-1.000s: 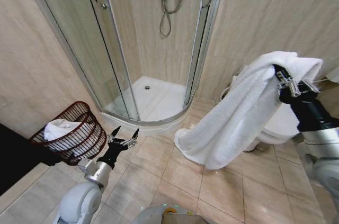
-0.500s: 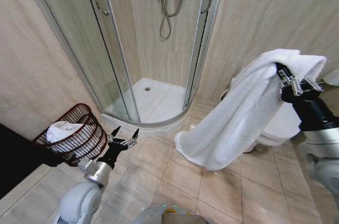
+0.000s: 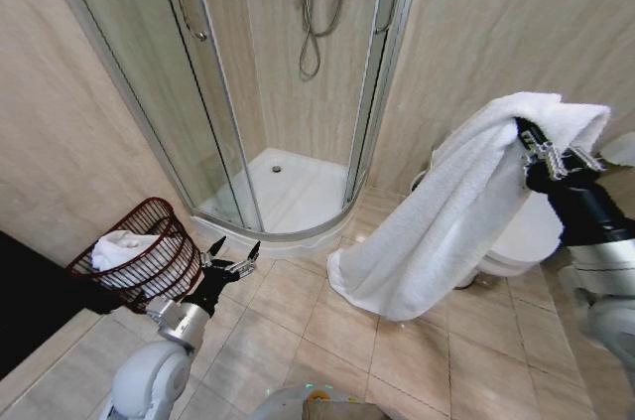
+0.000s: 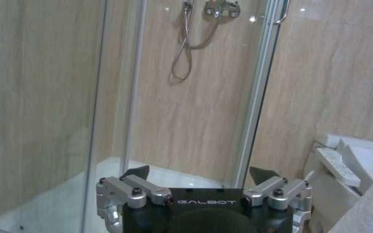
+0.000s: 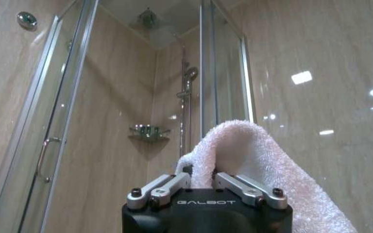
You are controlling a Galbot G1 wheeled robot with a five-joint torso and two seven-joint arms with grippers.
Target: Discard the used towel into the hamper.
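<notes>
Holding towel high, hamper low on the left

Head view: right gripper [image 3: 544, 155] raised at right, fingers pinched on a white towel [image 3: 446, 231] that drapes down and leftward, lower edge hanging above the floor tiles in front of the toilet [image 3: 526, 236]. Left gripper [image 3: 230, 259] low at left, fingers spread, nothing in it. Hamper [image 3: 149, 256] sits on the floor by the left wall, just beside the shower stall's [image 3: 288, 92] glass, a white cloth [image 3: 121, 244] already inside it; towel and hamper well apart. Versus 1.0 s ago the whole picture has shifted: hamper lower and a bit right in frame, shower handle more in view, so the camera moved. Right gripper and towel look about the same in frame.

Left wrist view: left gripper [image 4: 199, 173] spread wide, empty, facing the shower glass and hose [image 4: 185, 43]; toilet [image 4: 342, 165] at the edge.

Right wrist view: right gripper [image 5: 203, 180] closed on a fold of towel [image 5: 251, 150] that rises between the fingers and falls to one side; shower stall [image 5: 154, 97] behind.
</notes>
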